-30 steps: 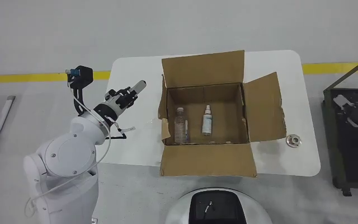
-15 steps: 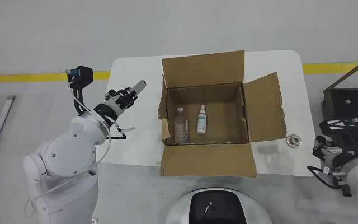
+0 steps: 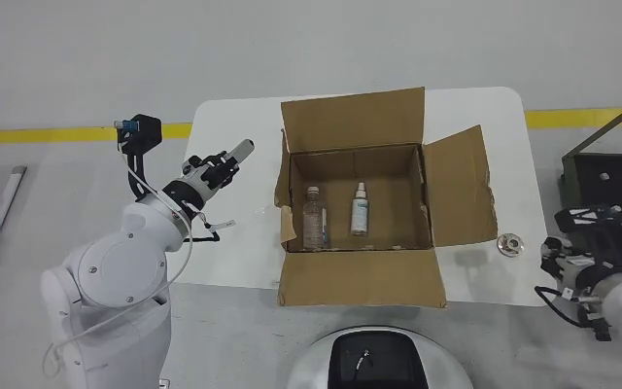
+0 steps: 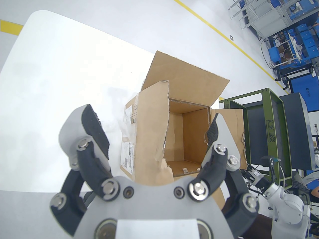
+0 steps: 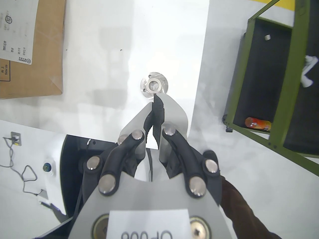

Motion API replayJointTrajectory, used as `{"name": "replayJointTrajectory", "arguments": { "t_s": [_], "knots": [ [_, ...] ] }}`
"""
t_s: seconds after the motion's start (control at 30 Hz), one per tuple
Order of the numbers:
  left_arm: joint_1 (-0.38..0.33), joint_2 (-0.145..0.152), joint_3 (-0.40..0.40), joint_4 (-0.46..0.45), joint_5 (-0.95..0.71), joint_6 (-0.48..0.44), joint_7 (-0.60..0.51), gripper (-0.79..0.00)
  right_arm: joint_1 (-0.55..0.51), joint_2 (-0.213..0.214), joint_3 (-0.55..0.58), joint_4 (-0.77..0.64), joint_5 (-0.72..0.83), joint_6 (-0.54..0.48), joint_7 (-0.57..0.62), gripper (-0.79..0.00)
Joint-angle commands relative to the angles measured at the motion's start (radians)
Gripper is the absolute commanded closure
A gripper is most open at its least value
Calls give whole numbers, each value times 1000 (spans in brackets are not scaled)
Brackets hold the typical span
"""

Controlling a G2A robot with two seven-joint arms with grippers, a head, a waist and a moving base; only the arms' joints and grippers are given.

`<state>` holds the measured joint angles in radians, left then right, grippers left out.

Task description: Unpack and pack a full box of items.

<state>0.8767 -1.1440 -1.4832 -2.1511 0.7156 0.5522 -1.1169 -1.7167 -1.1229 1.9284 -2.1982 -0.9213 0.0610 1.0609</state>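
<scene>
As the left gripper (image 3: 236, 153) hangs over the left part of the white table (image 3: 233, 263), fingers spread wide and holding nothing, it points toward the cardboard box (image 3: 355, 122) but stands apart from it. The box sits mid-table with its flaps open, the left one torn along its edge. On its floor lie a clear bottle (image 3: 313, 216) and, just to the right and not touching it, a white spray bottle (image 3: 360, 209), both with caps toward the far side. Right of the box, on bare table, sits a small round metal fitting (image 3: 508, 243). The right gripper (image 5: 155, 99), fingers pressed together on nothing, hangs at the table's near right edge with its tips toward the fitting; contact cannot be judged.

Unpacking appears to be the step in hand: one piece seems to be out and two bottles are left inside. The next move calls for the right gripper to go to the metal fitting on the table. The right gripper would need to open first. Round bottles may roll.

The tabletop is smooth, glossy and round-cornered. The floor is pale grey, with a yellow line (image 3: 58, 133) along the far side. A green-framed cart (image 3: 593, 165) stands to the right, an orange item (image 5: 258, 123) on its low shelf.
</scene>
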Motion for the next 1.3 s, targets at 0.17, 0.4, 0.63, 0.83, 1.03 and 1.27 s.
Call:
{"name": "replayJointTrajectory", "arguments": {
  "t_s": [0.17, 0.4, 0.63, 0.83, 1.03, 1.27],
  "knots": [
    [0, 0, 0, 0, 0, 0, 0, -785, 133, 15, -94, 87, -87, -54, 81, -197],
    [0, 0, 0, 0, 0, 0, 0, -785, 216, 21, -173, 110, -198, -31, 133, -354],
    [0, 0, 0, 0, 0, 0, 0, -785, 272, 24, -225, 191, -259, -30, 169, -339],
    [0, 0, 0, 0, 0, 0, 0, -785, 315, 24, -267, 244, -285, -28, 185, -385],
    [0, 0, 0, 0, 0, 0, 0, -785, 350, 25, -291, 284, -298, -29, 203, -717],
    [0, 0, 0, 0, 0, 0, 0, -785, 372, 24, -312, 320, -308, -34, 207, -453]
  ]
}}
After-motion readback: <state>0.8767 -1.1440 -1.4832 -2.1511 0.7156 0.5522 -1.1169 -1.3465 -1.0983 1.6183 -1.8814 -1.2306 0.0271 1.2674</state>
